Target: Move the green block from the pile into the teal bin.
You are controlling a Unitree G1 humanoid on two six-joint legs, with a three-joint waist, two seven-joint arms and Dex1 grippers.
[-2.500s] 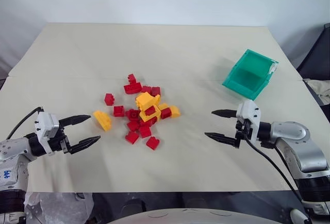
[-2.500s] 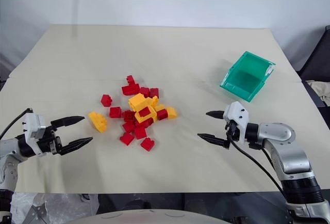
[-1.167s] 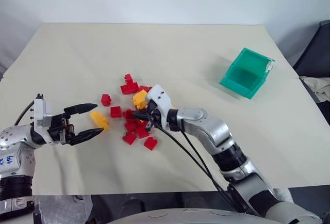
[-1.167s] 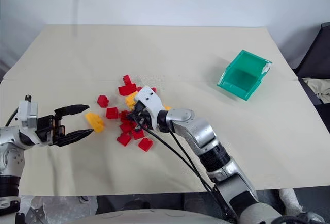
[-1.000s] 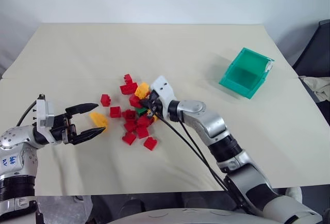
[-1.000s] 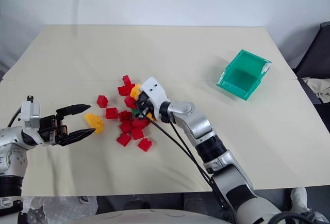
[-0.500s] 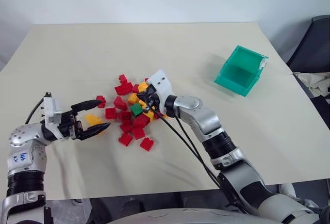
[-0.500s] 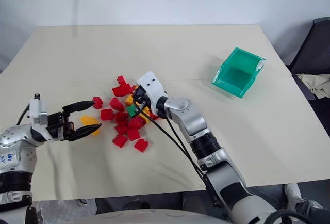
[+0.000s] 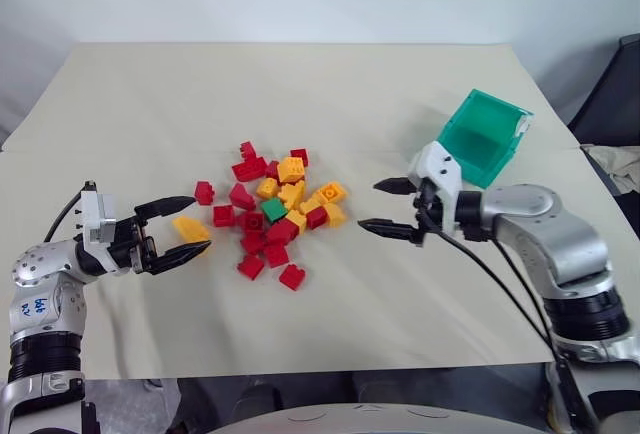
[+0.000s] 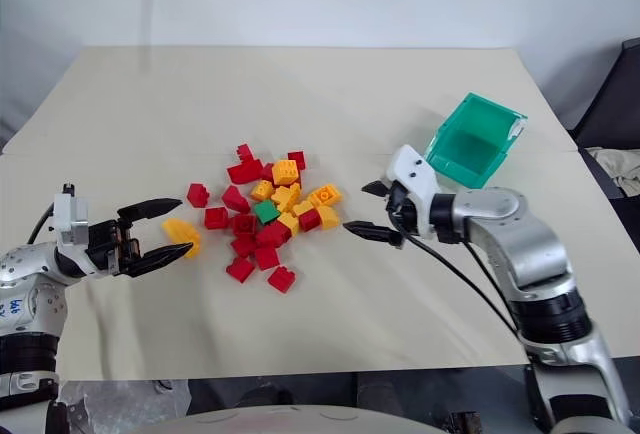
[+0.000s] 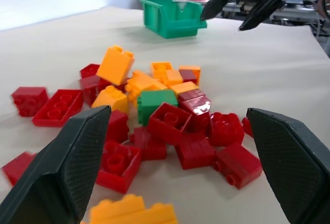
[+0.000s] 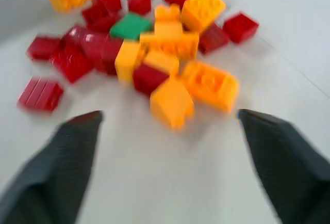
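The green block [image 9: 274, 210] lies uncovered in the middle of the pile [image 9: 290, 192] of red and yellow bricks at the table's centre. The teal bin [image 9: 485, 140] stands flat at the right, its opening upward. My right gripper [image 9: 370, 205] hovers open and empty between pile and bin, pointing at the pile; in the right wrist view the green block [image 12: 130, 26] sits beyond its fingers [image 12: 67, 172]. My left gripper [image 9: 198, 224] is open left of the pile, its fingers on either side of a loose yellow brick [image 9: 190, 229].
The cream table [image 9: 330, 324] has a front edge close below both arms. A single red brick [image 9: 293, 276] lies nearest that edge. A dark chair [image 9: 618, 94] stands past the table's right side, behind the bin.
My right gripper has pulled out of the pile, swung right toward the bin and opened, holding nothing. The bricks were stirred, baring the green block. The left gripper shifted slightly.
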